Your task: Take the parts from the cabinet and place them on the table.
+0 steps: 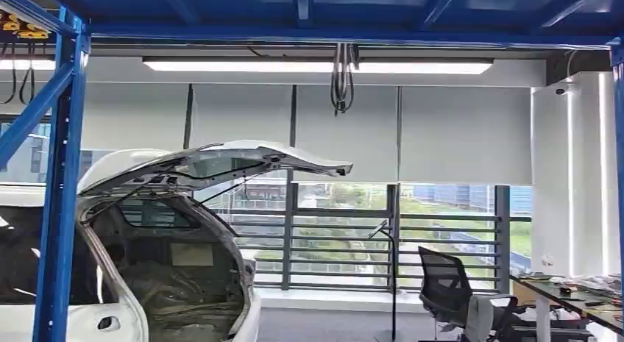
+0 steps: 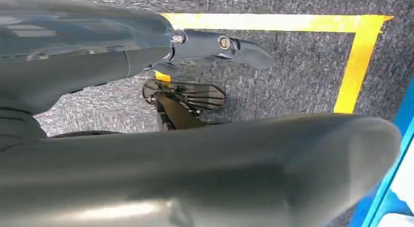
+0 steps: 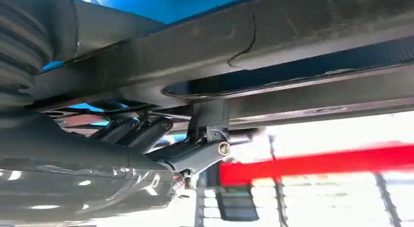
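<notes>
1. Head view, looking out across the workshop: a white car body [image 1: 110, 283] sits at the left with its rear hatch [image 1: 221, 159] raised, and a blue steel frame [image 1: 60, 187] stands in front of it. Farther right a black office chair [image 1: 445, 283] stands next to a cluttered tabletop [image 1: 581, 294], roller blinds are half down over the windows, and a ceiling light [image 1: 316, 65] is lit.
2. Left wrist view, and we're looking down at grey carpet [image 2: 293, 71] marked with yellow tape [image 2: 359, 56]. The left robot hand [image 2: 215, 46] hangs over it, one dark finger stretched out straight, a large dark grey part in its grasp.
3. Right wrist view: the right robot hand [image 3: 195, 144] reaches up, its dark fingers wrapped around a long dark part [image 3: 293, 56] lying against a blue surface. It holds the part from below.
</notes>
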`<state>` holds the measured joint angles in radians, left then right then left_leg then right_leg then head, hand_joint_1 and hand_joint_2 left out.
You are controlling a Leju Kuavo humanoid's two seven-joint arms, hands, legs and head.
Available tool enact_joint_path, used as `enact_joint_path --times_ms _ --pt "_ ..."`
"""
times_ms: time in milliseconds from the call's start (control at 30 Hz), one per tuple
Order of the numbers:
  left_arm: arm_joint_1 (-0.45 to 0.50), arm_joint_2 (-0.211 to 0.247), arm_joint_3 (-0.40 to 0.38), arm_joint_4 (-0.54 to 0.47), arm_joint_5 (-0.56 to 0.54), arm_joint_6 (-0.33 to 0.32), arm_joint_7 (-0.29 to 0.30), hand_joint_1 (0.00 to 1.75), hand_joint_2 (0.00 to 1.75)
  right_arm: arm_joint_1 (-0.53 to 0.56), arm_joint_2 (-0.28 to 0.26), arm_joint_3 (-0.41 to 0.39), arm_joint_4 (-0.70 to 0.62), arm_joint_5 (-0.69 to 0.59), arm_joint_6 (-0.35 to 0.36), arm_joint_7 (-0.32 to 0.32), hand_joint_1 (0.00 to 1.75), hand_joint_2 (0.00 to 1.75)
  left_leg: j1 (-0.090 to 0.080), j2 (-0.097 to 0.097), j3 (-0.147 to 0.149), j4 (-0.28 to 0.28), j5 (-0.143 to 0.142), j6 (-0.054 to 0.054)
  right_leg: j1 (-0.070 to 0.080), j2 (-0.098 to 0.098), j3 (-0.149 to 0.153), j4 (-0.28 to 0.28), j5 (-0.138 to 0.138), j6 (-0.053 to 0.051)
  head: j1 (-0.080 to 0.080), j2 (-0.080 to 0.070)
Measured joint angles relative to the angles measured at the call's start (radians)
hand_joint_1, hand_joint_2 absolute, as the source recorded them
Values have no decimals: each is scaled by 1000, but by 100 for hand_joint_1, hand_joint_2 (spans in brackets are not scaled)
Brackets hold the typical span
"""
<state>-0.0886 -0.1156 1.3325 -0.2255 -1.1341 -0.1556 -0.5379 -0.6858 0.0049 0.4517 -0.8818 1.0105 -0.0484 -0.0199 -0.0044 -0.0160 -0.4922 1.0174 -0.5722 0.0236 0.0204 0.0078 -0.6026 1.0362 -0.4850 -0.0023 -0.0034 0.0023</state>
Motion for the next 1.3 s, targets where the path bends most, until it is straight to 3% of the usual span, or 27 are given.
enact_joint_path --times_ms 233,333,433,467,567,733,967,1300 --pt "1 5 0 0 15 -1 -34 0 175 121 5 -48 -369 -416 62 -142 175 175 1 0 -2 0 0 0 1 0 -2 0 0 0 0 0" --pt "-1 5 5 0 51 0 -60 0 175 203 23 -79 -520 -745 172 -216 175 175 1 -1 -3 0 0 0 1 -1 -2 0 0 0 0 0" --pt "-11 6 15 0 75 -5 -85 0 175 239 29 -83 -593 -1147 344 -238 175 175 1 -1 -2 0 0 0 1 0 -1 0 0 0 0 0" --pt "-15 8 15 0 75 -4 -87 0 175 242 27 -76 -604 -1226 373 -255 175 175 1 -1 -2 0 0 0 0 0 -1 0 0 0 0 0" --pt "-22 12 15 0 76 -13 -84 0 175 253 26 -44 -628 -1279 430 -283 175 175 1 0 -1 0 0 0 0 0 0 0 0 0 0 0" --pt "-23 20 14 0 68 -36 -83 0 175 240 40 72 -646 -1365 501 -270 175 175 1 -1 -1 0 0 0 0 0 0 0 0 0 0 0" --pt "-6 25 14 0 78 -55 -89 0 175 207 50 169 -643 -1418 507 -262 175 175 0 -1 -2 0 0 0 -1 -1 -1 0 0 0 0 0" --pt "7 33 16 0 96 -42 -82 0 175 199 48 204 -634 -1424 503 -263 175 175 -10 -1 -2 2 3 4 -10 0 -1 -1 5 8 0 0"
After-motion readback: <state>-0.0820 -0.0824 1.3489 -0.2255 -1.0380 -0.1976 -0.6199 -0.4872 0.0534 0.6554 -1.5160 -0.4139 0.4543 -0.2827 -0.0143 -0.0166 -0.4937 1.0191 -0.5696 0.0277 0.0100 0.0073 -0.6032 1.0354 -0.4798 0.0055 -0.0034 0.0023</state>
